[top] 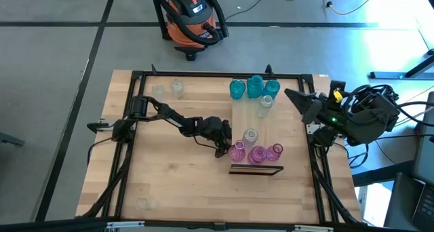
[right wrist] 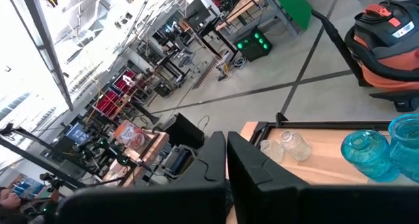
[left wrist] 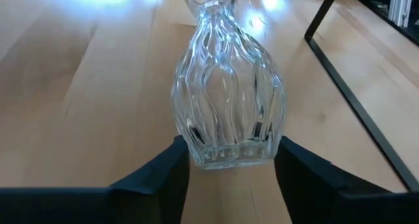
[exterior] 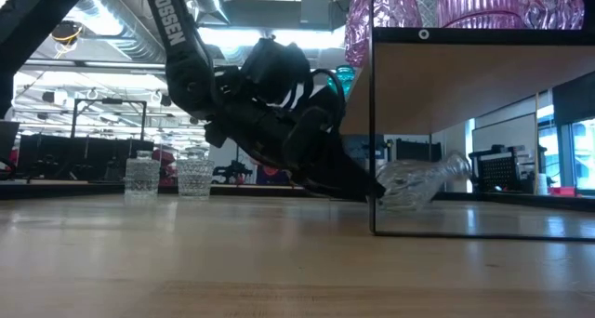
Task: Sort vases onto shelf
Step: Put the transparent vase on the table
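A clear vase [left wrist: 228, 112] lies on its side on the tabletop [top: 169, 184] under the shelf [top: 259, 127], at the shelf's dark-edged end and on its left-arm side, and the left gripper [left wrist: 229, 168] has its fingers [left wrist: 171, 175] set either side of the vase's base — close against the glass, though whether they already press it firmly cannot be told. The shelf itself looks roughly half filled: three teal vases [top: 253, 87] stand clustered at its far end from the dark edge, three pink vases [top: 256, 152] at the dark-edged end, and two clear ones [top: 265, 103] between them, one nearer the teal group and one [top: 250, 136] nearer the pink. Judged from that, the colours are being grouped in bands and the clear band is the one left to finish. Well apart from the shelf, two more clear vases [top: 167, 89] wait upright near the tabletop's far corner on the left arm's side, and what may be another sits near the front corner on that side — too faint to be sure. The right gripper [right wrist: 226, 155] is parked off the tabletop beyond the shelf's other long side, fingers pressed together and holding nothing. In the low view the shelf's top is cut off, so only the lower parts of the pink vases show, and only a little of the teal ones shows between the left arm and the shelf. An orange shop vacuum [top: 192, 18] stands on the floor beyond the tabletop.
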You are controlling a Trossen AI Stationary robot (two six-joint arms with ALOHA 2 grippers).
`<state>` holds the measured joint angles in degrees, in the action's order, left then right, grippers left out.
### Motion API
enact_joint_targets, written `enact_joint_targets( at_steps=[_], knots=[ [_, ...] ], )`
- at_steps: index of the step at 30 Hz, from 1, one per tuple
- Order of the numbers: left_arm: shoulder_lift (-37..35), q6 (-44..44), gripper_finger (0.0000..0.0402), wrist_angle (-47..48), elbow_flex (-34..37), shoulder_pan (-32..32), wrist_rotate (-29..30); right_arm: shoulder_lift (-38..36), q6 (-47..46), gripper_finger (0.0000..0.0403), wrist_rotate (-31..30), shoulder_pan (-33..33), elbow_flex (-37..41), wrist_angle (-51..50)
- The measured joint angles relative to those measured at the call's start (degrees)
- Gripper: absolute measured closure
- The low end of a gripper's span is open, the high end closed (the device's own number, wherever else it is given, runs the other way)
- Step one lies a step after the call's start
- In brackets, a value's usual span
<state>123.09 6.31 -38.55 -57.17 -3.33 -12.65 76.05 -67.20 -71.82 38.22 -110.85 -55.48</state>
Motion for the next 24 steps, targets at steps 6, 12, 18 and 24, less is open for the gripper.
enact_joint_targets(
  at_steps=[6,12,18,24],
  knots=[
    [-0.4,2.5,0.0213,3.6,0.1,-0.3,-0.9,0.7,0.2,0.0403,1.0,0.0,0.0,-0.1],
    [-1.6,2.5,0.0218,6.1,1.8,-0.3,-1.7,0.8,1.6,0.0403,2.0,0.0,0.0,-0.1],
    [-2.4,2.8,0.0233,8.8,3.1,-0.4,-3.1,1.1,1.7,0.0403,2.5,0.0,0.0,-0.3],
    [-2.9,5.6,0.0250,8.0,5.6,-0.5,-5.6,1.8,1.7,0.0403,3.5,0.0,0.0,-0.4]
  ],
)
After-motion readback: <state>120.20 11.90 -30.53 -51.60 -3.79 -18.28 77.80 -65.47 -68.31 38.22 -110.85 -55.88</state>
